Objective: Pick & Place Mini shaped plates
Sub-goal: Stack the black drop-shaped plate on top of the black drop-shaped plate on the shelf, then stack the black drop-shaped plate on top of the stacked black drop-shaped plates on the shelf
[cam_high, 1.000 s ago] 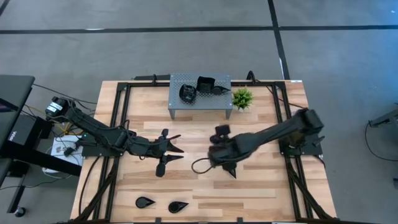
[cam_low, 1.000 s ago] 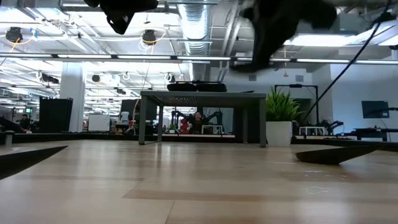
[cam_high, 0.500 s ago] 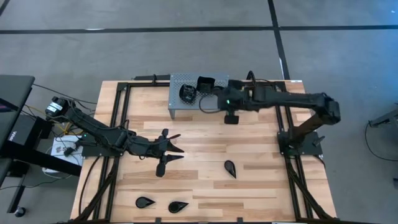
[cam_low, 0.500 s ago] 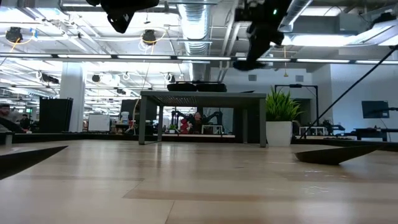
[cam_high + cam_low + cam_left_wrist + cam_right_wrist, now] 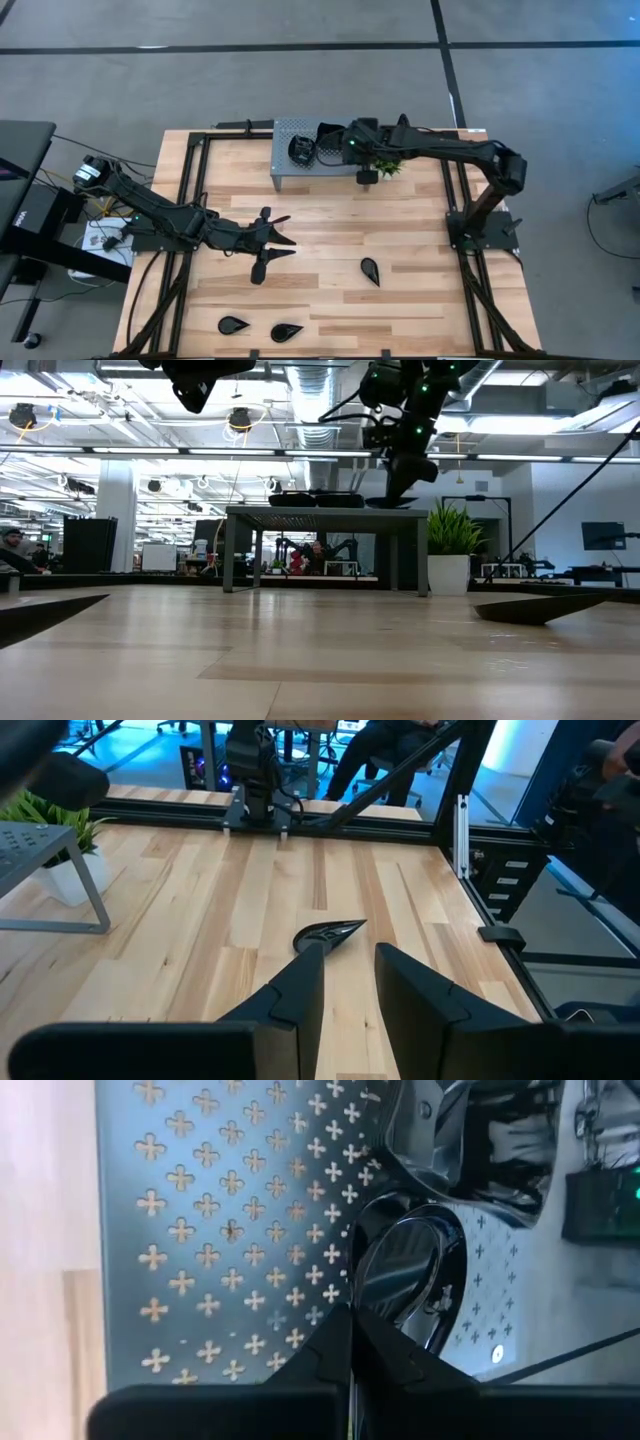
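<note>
Right tool [image 5: 350, 1342], pinched shut on the thin rim of a glossy black teardrop mini plate [image 5: 405, 1280], at twelve o'clock over the perforated grey metal shelf [image 5: 285, 170]; the plate looks light, rigid and slippery.

The closed right gripper [image 5: 352, 146] hovers over the perforated grey metal stand [image 5: 290, 170], with glossy black mini plates [image 5: 303, 150] just beside it.

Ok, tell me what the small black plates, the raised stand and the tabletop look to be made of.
Small black plates: glossy black, likely glazed ceramic or hard plastic; bright reflections run across the surface. The look leaves it open.

Raised stand: grey sheet metal, matte, punched with a clover-like hole pattern.

Tabletop: light wooden planks with visible grain and seams, smooth finish.
</note>
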Robot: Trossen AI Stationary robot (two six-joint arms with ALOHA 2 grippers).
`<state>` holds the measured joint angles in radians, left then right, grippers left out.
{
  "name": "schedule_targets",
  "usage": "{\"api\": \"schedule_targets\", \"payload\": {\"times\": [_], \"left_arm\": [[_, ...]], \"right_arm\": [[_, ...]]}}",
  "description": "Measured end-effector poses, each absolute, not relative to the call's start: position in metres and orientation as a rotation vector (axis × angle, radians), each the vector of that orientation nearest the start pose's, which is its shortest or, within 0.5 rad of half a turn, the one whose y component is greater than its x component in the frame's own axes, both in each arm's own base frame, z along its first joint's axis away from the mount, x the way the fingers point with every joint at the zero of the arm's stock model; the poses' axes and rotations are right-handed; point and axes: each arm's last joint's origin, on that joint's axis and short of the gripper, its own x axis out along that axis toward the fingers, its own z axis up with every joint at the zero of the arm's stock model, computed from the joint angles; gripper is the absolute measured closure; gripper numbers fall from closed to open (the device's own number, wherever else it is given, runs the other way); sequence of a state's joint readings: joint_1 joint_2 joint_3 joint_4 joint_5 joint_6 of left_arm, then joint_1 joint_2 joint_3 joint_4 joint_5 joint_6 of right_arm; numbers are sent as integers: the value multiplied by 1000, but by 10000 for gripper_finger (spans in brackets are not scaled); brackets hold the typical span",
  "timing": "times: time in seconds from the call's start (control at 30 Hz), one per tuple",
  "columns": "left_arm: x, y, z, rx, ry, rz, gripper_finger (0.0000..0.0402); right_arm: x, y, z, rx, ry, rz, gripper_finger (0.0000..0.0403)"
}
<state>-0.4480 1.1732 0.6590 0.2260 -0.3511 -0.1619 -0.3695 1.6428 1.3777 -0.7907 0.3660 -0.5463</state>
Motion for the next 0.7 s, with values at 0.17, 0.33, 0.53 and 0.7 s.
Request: {"api": "schedule_targets", "payload": {"times": [0.17, 0.33, 0.53, 0.7], "left_arm": [[231, -100, 252, -49, 272, -75, 308], [231, -100, 252, -49, 272, -74, 308], [231, -100, 252, -49, 272, -74, 308], [231, -100, 252, -49, 272, -74, 308]], "right_arm": [[315, -133, 280, -512, 1198, -344, 397], [316, -133, 282, -546, 1189, -329, 397], [315, -133, 282, -545, 1195, -329, 374], [314, -132, 281, -495, 1200, -352, 338]]}}
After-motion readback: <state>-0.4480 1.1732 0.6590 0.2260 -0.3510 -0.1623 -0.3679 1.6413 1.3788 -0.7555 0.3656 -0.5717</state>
